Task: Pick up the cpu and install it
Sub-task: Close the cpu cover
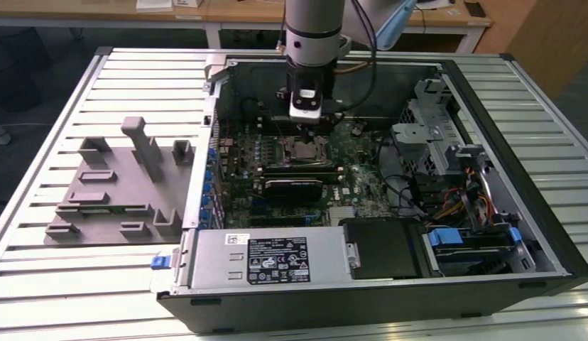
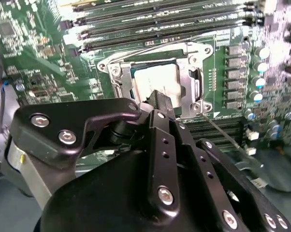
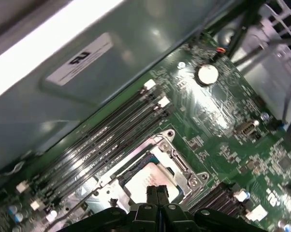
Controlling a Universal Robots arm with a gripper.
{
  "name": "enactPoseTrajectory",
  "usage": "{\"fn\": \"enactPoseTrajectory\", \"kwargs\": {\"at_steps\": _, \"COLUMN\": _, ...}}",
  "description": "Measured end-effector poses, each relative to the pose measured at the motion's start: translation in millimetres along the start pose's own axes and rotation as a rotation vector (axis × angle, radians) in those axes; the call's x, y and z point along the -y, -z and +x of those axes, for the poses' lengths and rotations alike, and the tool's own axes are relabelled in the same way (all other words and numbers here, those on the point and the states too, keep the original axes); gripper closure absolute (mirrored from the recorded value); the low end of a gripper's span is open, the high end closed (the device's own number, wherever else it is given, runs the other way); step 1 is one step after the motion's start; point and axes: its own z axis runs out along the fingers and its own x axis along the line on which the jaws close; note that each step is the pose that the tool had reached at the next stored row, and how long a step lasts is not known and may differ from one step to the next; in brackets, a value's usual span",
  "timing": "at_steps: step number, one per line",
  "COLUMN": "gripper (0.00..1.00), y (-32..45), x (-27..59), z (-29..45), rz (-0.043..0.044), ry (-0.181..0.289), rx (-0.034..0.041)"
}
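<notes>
Where memory slots [image 3: 111, 140] flank the socket frame [image 2: 194, 82], the cpu [image 2: 157, 79] lies flat inside, plate up, beneath the clenched pincer [image 3: 157, 192].

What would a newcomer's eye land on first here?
The gripper reaches down into the open computer case, over the motherboard. In both wrist views the silvery cpu lies in the socket's metal frame, the shut gripper's tips at its edge. A grey fixture sits on the slatted table at the exterior view's left.
</notes>
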Motion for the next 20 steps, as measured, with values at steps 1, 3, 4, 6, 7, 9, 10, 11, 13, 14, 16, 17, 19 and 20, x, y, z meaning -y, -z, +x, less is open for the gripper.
{"fn": "enactPoseTrajectory", "kwargs": {"at_steps": 1, "gripper": 0.89, "y": -0.1, "x": 0.0, "z": 0.0, "rz": -0.0001, "ry": 0.02, "rx": 0.0002}}
{"fn": "enactPoseTrajectory", "kwargs": {"at_steps": 3, "gripper": 0.89, "y": -0.3, "x": 0.0, "z": 0.0, "rz": -0.0004, "ry": 0.056, "rx": 0.0004}}
{"fn": "enactPoseTrajectory", "kwargs": {"at_steps": 4, "gripper": 0.89, "y": -0.5, "x": 0.0, "z": 0.0, "rz": -0.0006, "ry": 0.074, "rx": 0.0005}}
{"fn": "enactPoseTrajectory", "kwargs": {"at_steps": 6, "gripper": 0.89, "y": -0.7, "x": 0.0, "z": 0.0, "rz": -0.0011, "ry": 0.11, "rx": 0.0005}}
{"fn": "enactPoseTrajectory", "kwargs": {"at_steps": 7, "gripper": 0.89, "y": -0.8, "x": 0.0, "z": 0.0, "rz": -0.0015, "ry": 0.128, "rx": 0.0005}}
{"fn": "enactPoseTrajectory", "kwargs": {"at_steps": 9, "gripper": 0.89, "y": -1.1, "x": 0.0, "z": 0.1, "rz": -0.0024, "ry": 0.164, "rx": 0.0003}}
{"fn": "enactPoseTrajectory", "kwargs": {"at_steps": 10, "gripper": 0.89, "y": -1.2, "x": 0.0, "z": 0.1, "rz": -0.0029, "ry": 0.182, "rx": 0.0001}}
{"fn": "enactPoseTrajectory", "kwargs": {"at_steps": 11, "gripper": 0.89, "y": -1.3, "x": 0.1, "z": 0.1, "rz": -0.0033, "ry": 0.202, "rx": 0.0}}
{"fn": "enactPoseTrajectory", "kwargs": {"at_steps": 13, "gripper": 0.89, "y": -1.6, "x": 0.0, "z": 0.1, "rz": -0.0042, "ry": 0.238, "rx": -0.0002}}
{"fn": "enactPoseTrajectory", "kwargs": {"at_steps": 14, "gripper": 0.89, "y": -1.7, "x": 0.0, "z": 0.1, "rz": -0.0047, "ry": 0.256, "rx": -0.0004}}
{"fn": "enactPoseTrajectory", "kwargs": {"at_steps": 16, "gripper": 0.89, "y": -2.0, "x": 0.1, "z": 0.1, "rz": -0.0056, "ry": 0.292, "rx": -0.0006}}
{"fn": "enactPoseTrajectory", "kwargs": {"at_steps": 17, "gripper": 0.89, "y": -2.1, "x": 0.0, "z": 0.1, "rz": -0.006, "ry": 0.31, "rx": -0.0007}}
{"fn": "enactPoseTrajectory", "kwargs": {"at_steps": 19, "gripper": 0.89, "y": -2.4, "x": 0.0, "z": 0.1, "rz": -0.007, "ry": 0.347, "rx": -0.0009}}
{"fn": "enactPoseTrajectory", "kwargs": {"at_steps": 20, "gripper": 0.89, "y": -2.5, "x": 0.0, "z": 0.1, "rz": -0.0075, "ry": 0.365, "rx": -0.001}}
